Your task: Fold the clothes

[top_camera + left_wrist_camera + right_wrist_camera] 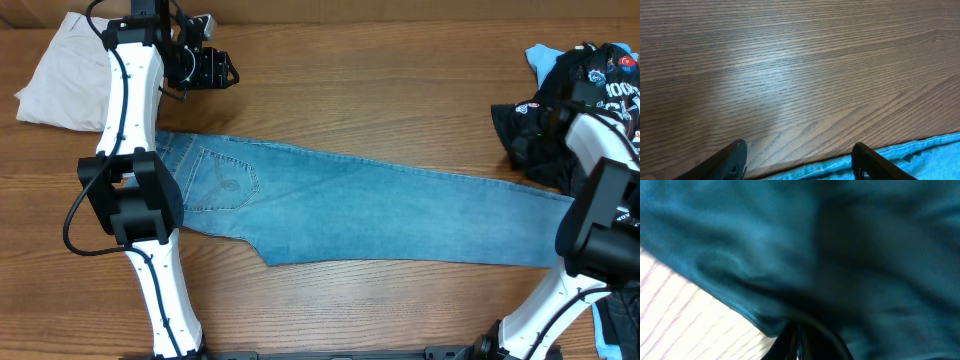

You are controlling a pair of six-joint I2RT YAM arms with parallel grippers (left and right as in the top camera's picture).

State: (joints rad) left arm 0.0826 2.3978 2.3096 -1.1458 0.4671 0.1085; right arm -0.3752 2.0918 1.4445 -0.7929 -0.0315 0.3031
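Note:
Light-blue jeans lie flat across the table, waist and back pocket at the left, leg ends at the right. My left gripper hovers open above bare wood beyond the waist. In the left wrist view its fingers stand wide apart and only the denim edge shows. My right gripper is shut on a fold of the black printed tee, lifted close to the camera. From overhead the right arm hides that grip.
Beige trousers lie folded at the back left, beside the left arm. A black printed tee and a pale-blue garment are piled at the back right. More blue cloth shows at the front right corner.

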